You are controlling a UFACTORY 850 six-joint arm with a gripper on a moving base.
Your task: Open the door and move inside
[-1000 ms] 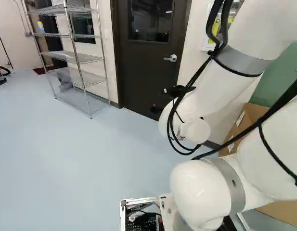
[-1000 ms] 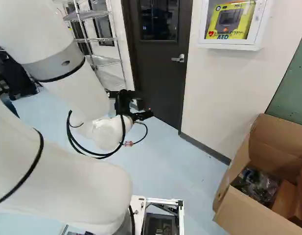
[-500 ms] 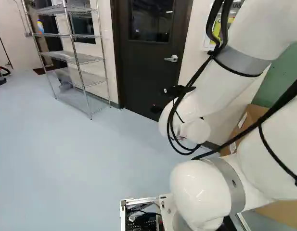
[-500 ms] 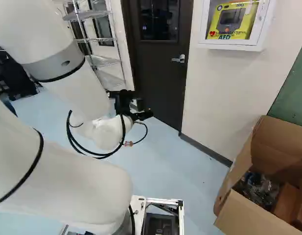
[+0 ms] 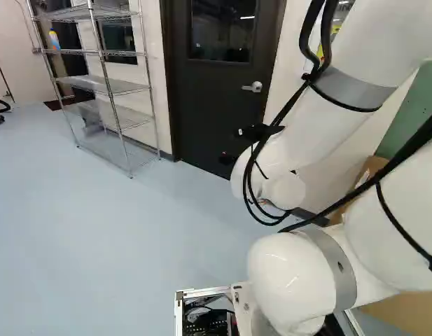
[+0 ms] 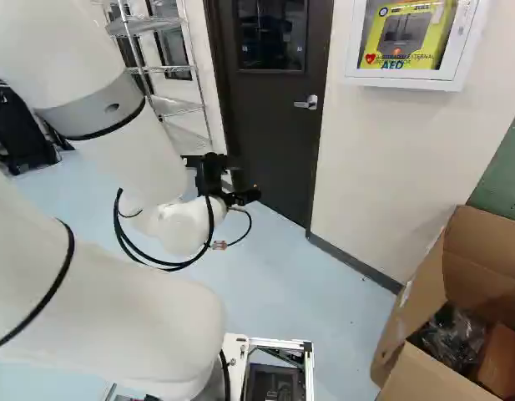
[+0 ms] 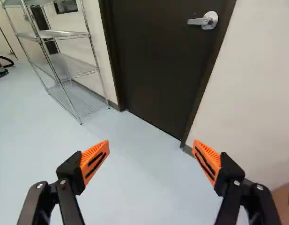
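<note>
A dark door (image 6: 274,117) with a window stands shut in its frame, beyond the arm. Its silver lever handle (image 6: 306,103) sits at the door's edge nearer the AED cabinet. In the right base view my gripper (image 6: 240,184) is held out in front of the door's lower part, apart from it. The wrist view shows the gripper (image 7: 151,152) wide open, its orange pads far apart and only floor seen between them. Ahead of the fingers are the door (image 7: 158,61) and the handle (image 7: 203,21), which nothing touches.
A wire shelf rack (image 5: 107,84) stands against the wall beside the door's hinge side. On the other side, a white AED cabinet (image 6: 411,42) hangs on the wall. An open cardboard box (image 6: 449,309) stands near the base, at the right of the right base view.
The base has moved: door, cabinet and box have shifted slightly rightward in the base views, and the rack slightly leftward in the left one. The arm holds its pose.
</note>
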